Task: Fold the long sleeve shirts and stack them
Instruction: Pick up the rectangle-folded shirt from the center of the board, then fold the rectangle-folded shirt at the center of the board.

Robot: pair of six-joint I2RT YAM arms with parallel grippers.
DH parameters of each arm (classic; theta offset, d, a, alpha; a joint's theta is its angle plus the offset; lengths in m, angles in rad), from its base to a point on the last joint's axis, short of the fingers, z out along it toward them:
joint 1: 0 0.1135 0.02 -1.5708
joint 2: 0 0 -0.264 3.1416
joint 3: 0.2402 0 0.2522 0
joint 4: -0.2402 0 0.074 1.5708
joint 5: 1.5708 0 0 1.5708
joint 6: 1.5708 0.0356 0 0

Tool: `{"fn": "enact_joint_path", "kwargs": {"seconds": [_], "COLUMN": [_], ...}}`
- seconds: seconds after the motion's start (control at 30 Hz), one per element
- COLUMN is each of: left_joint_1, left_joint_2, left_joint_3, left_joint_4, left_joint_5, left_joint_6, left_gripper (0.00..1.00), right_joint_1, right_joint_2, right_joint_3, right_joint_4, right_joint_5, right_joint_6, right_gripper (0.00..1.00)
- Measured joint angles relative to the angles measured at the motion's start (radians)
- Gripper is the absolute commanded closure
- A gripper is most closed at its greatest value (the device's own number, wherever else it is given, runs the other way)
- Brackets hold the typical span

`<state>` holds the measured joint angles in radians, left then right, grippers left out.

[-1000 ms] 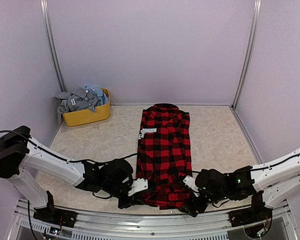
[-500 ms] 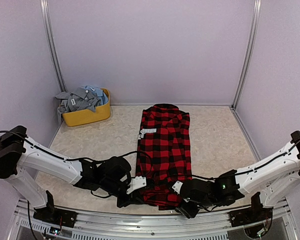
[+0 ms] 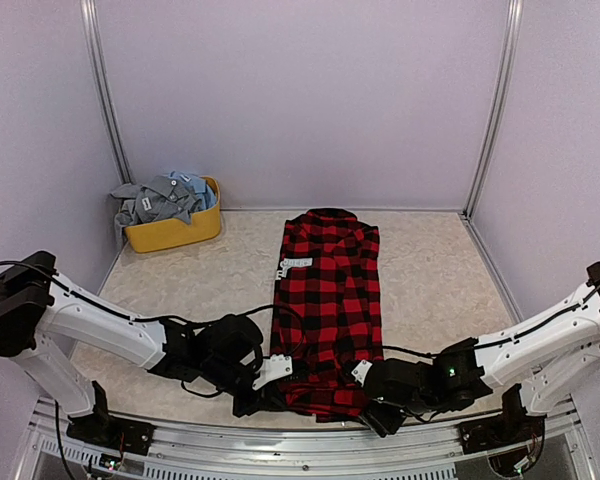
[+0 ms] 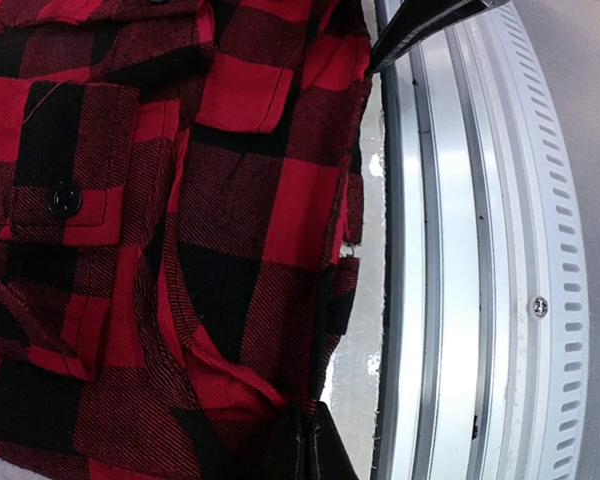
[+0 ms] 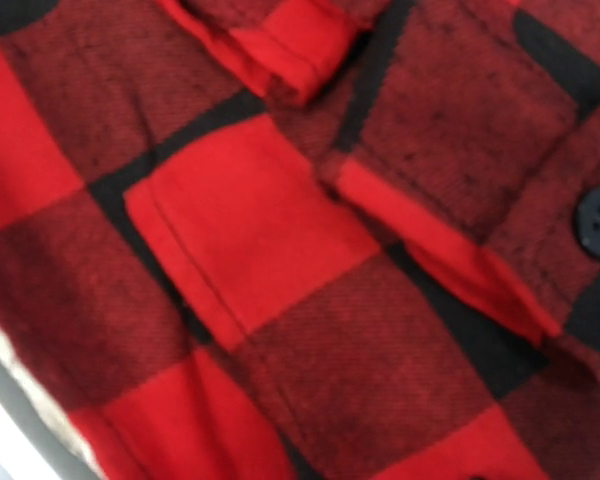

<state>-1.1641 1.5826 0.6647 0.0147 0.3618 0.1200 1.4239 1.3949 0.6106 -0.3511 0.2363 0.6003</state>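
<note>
No telling the state of the right hand [image 3: 368, 390], at the near right corner of the flannel shirt [image 3: 328, 300], wrist view all blurred cloth. Left hand [image 4: 308, 452] pinched closed on the shirt's near left hem. Shirt flat on the tabletop [image 3: 440, 280]. White label [image 3: 296, 262] at its left edge, print unreadable. Soft twill, red-and-black checks, black button [image 4: 63, 199].

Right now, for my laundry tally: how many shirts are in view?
3: a red-and-black flannel lying flat, centre; a grey shirt and a pale blue shirt heaped in the yellow tub, far left. More may be hidden underneath.
</note>
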Motion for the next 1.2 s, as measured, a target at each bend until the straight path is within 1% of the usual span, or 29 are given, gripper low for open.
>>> {"fn": "enact_joint_path", "kwargs": {"seconds": [0.13, 0.43, 0.47, 0.63, 0.83, 0.93, 1.07, 1.2], "left_joint_1": [0.004, 0.006, 0.003, -0.029, -0.059, -0.059, -0.018, 0.095], "left_joint_2": [0.007, 0.008, 0.007, -0.010, -0.073, -0.112, -0.153, -0.172], "left_joint_3": [0.000, 0.003, 0.008, 0.017, 0.017, 0.027, 0.066, 0.129], "left_joint_4": [-0.001, -0.005, -0.009, -0.031, -0.087, -0.132, -0.179, -0.209], "left_joint_5": [0.007, 0.044, 0.048, 0.061, 0.082, 0.089, 0.118, 0.154], "left_joint_6": [-0.002, -0.029, -0.038, -0.090, -0.168, -0.195, -0.200, -0.191], "left_gripper": [1.00, 1.00, 1.00, 1.00, 1.00, 1.00, 1.00, 1.00], "right_joint_1": [0.002, 0.013, 0.018, 0.044, 0.052, 0.050, -0.001, -0.133], "right_joint_2": [0.042, 0.075, 0.073, 0.036, -0.119, -0.187, -0.259, -0.317], "right_joint_3": [0.014, 0.047, 0.048, 0.046, 0.023, 0.024, 0.034, 0.038], "right_joint_4": [-0.004, -0.015, -0.014, -0.023, -0.023, -0.029, -0.061, -0.084], "right_joint_5": [-0.003, 0.004, -0.001, -0.068, -0.223, -0.274, -0.312, -0.342], "right_joint_6": [0.002, 0.013, 0.021, 0.022, 0.034, 0.038, 0.039, 0.036], "right_gripper": [0.52, 0.98, 1.00, 1.00, 1.00, 1.00, 1.00, 1.00]}}
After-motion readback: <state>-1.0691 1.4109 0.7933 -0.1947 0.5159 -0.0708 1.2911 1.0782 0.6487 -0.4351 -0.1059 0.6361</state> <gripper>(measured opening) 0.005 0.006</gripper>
